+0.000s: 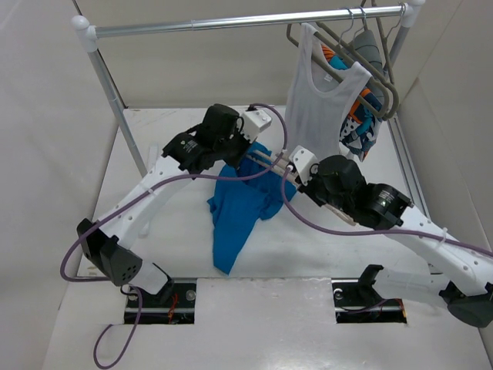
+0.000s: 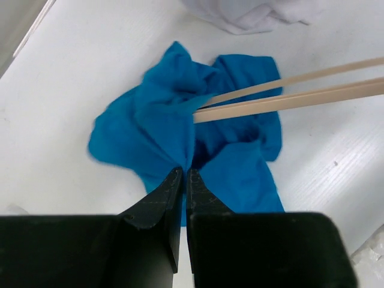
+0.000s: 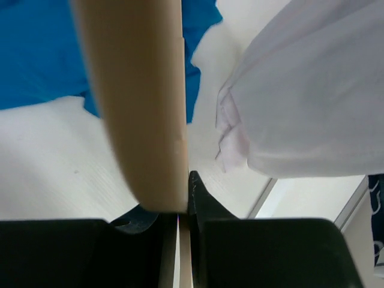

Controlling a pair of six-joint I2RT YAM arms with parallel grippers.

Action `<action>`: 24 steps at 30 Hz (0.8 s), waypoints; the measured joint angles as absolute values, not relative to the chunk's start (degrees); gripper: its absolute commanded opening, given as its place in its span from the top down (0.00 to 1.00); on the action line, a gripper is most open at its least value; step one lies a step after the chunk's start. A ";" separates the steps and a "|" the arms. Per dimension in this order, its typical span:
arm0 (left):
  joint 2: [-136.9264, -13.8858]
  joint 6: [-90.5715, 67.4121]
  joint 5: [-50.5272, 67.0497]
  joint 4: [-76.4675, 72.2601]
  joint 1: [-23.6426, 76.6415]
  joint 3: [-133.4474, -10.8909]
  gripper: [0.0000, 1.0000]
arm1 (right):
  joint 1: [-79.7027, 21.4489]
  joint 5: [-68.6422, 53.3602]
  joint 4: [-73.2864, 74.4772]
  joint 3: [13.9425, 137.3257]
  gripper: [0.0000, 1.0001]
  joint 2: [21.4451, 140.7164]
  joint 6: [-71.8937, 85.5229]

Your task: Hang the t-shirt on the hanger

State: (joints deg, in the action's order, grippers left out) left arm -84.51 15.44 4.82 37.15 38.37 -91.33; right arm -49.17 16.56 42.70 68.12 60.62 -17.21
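Top external: white table point(image 1: 185, 262), metal rail point(image 1: 231, 23) across the back, white tank top point(image 1: 316, 100) hung near its right end. Blue t-shirt point(image 1: 239, 208) crumpled mid-table, between both arms. Left wrist: hanger point(image 2: 300, 96), pale wood, two thin bars running in from the right and buried in the t-shirt's folds. Left gripper point(image 2: 185, 174) pinched tight on a raised fold of the t-shirt, fingers nearly touching. Right wrist: right gripper point(image 3: 183, 191) clamped on the hanger's wood, tank top hem just beside it.
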 measured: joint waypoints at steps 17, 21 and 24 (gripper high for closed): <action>-85.19 17.54 -3.86 35.77 40.71 -98.15 1.00 | -49.19 15.64 39.75 67.66 1.00 49.80 -21.34; -85.69 17.54 -3.07 35.51 42.54 -98.76 1.00 | -49.58 15.25 37.69 67.18 1.00 50.52 -21.26; -85.93 17.47 -2.26 35.79 43.48 -99.48 1.00 | -49.63 13.91 34.11 65.43 1.00 53.47 -21.32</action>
